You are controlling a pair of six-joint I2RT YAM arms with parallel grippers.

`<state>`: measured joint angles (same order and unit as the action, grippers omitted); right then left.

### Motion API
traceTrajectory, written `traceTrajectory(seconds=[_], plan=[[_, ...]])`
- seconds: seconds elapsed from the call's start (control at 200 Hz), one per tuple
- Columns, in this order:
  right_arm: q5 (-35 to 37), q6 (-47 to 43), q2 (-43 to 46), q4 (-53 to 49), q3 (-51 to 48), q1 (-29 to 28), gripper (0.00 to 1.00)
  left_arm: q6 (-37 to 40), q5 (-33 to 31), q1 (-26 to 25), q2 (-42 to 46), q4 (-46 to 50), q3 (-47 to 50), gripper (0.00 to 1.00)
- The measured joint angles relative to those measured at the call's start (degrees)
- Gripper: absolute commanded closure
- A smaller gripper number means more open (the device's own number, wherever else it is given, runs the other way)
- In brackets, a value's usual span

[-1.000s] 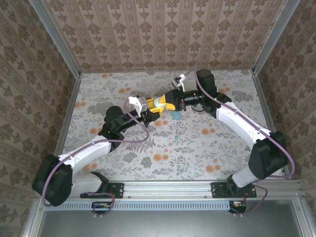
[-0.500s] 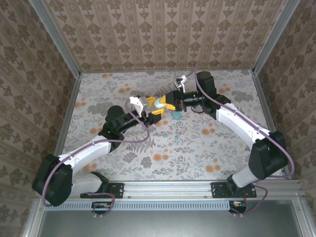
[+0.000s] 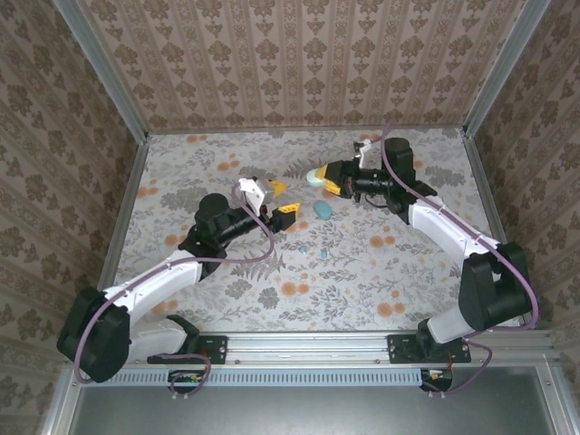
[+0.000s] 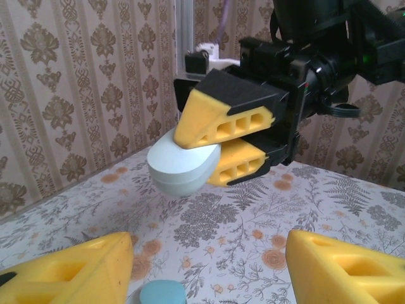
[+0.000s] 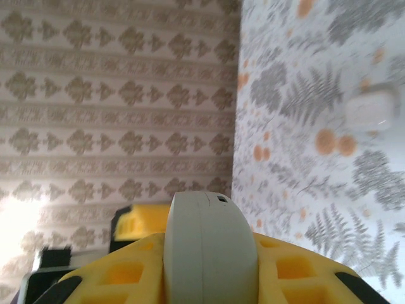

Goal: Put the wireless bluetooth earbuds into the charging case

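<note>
Above the middle of the table (image 3: 408,290), toward its far edge, the right gripper (image 3: 319,178) is clamped on a pale rounded case (image 3: 314,178) and holds it clear of the flowered surface. The left wrist view shows the case (image 4: 182,166) pinched between the two yellow fingers (image 4: 221,120), its rounded end jutting past the tips. In the right wrist view the same case (image 5: 209,247) stands edge-on between the fingers, a seam line running along its rim; whether its lid is open cannot be told.

The left gripper (image 3: 286,198) sits just beside it, toward the left edge, with its jaws spread wide and nothing between them. Its two yellow fingertips (image 4: 69,272) frame the lower corners of its own wrist view, well apart.

A teal case (image 3: 323,210) lies on the table between the two grippers and touches neither; its top (image 4: 161,294) shows at the lower edge of the left wrist view.

Two tiny teal earbuds (image 3: 304,247) lie loose on the table near its middle, just on the near side of the teal case and apart from both grippers. They are too small for their shape to be made out.

A blurred white case (image 5: 373,111) rests on the table farther off.
</note>
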<state>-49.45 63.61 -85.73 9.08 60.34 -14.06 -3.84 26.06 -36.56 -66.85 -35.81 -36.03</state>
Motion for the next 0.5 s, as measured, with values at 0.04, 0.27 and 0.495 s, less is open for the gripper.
traceTrajectory(seconds=[0.04, 0.27, 0.495], plan=[[0.74, -0.28, -0.68, -0.02, -0.59, 1.49, 0.80, 0.02, -0.79, -0.02, 0.87, 0.76, 0.02, 0.33], [5.03, -5.03, -9.68, -2.54, -1.97, 8.20, 0.80, 0.48, -5.40, 0.00, 6.58, 7.98, 0.04, 0.31], [8.09, -11.93, -17.46, -8.35, -0.07, 9.97, 0.79, 0.66, -8.52, 0.00, 10.56, 12.70, 0.92, 0.27]])
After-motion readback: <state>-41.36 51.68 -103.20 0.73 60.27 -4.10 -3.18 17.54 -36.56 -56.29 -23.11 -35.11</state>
